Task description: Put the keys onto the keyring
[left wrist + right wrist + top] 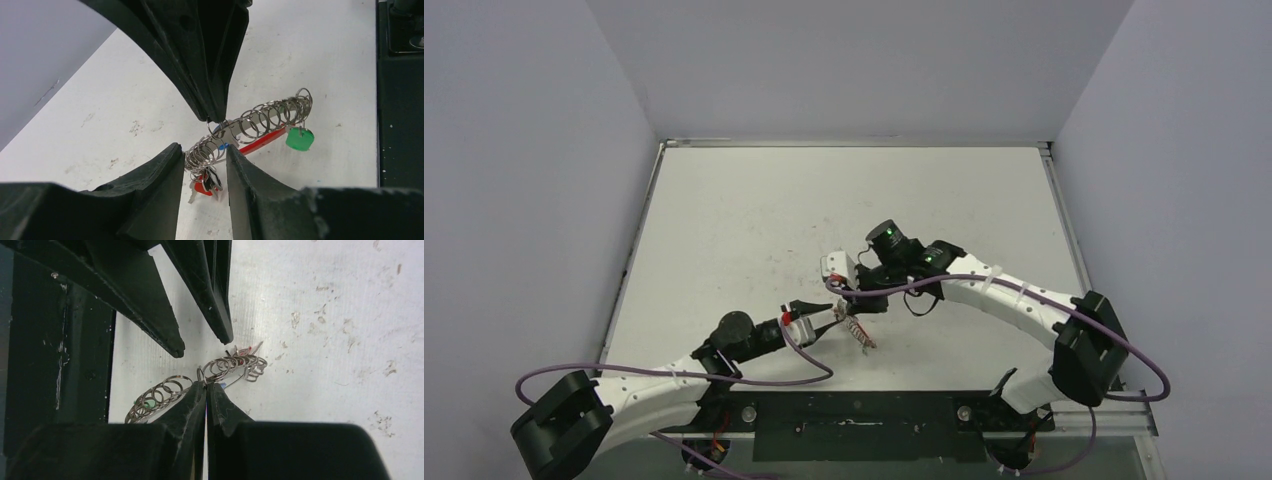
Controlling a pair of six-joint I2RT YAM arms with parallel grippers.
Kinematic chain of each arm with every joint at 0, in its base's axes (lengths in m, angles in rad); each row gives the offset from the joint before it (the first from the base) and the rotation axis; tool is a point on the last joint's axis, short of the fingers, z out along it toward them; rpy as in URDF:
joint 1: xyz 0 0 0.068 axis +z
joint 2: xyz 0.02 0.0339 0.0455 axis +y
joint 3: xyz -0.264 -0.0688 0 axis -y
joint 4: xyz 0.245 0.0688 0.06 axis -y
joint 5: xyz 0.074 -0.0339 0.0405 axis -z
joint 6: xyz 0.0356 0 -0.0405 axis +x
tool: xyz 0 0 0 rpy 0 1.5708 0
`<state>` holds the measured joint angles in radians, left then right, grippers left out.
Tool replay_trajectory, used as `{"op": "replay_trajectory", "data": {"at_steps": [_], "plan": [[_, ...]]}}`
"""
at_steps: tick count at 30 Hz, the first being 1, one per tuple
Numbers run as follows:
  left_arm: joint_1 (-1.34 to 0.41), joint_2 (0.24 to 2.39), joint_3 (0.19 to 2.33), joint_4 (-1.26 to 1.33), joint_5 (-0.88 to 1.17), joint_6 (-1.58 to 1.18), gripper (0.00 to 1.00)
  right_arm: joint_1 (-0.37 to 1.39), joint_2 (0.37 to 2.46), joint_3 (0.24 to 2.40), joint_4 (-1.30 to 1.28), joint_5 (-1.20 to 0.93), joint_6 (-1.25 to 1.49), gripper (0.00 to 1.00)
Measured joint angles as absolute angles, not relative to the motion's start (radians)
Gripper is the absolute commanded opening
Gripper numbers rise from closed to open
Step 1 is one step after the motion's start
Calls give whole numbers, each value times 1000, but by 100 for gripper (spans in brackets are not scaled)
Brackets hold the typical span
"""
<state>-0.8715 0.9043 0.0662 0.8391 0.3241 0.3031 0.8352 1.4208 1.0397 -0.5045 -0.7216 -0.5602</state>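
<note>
Near front of table (724,220), between the two arms: keyring (860,335) hangs stretched out in the air as a loose coil of silver loops, held by the right gripper, the left close to it.

Left gripper (832,322): fingers spread, gap clearly visible. Its own wrist view shows the coil running across that gap; contact with either pad can't be judged. From the right wrist view its tips look just short of the loops.

Right gripper (206,386): fingers drawn almost together, only a thin slit between them. Tips sit right at a loop mid-coil. The wire is pinched there.

Blue key (220,146): only a speck of blue cap shows, among the loops just below the right gripper's tips.

Green key (300,140): cap at one end of the coil, touching the last loops, beside the red stretch (262,141) of the ring.

Red-headed key (201,188): bunched at the opposite end of the coil, partly hidden between the left fingers.
</note>
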Motion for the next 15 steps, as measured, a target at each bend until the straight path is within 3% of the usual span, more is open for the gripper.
{"op": "replay_trajectory", "data": {"at_steps": [8, 15], "plan": [[-871, 843, 66, 753, 290, 304, 33, 924, 1607, 1250, -782, -529, -510, 0], [-872, 846, 66, 706, 301, 298, 32, 955, 1726, 1386, -865, -497, -453, 0]]}}
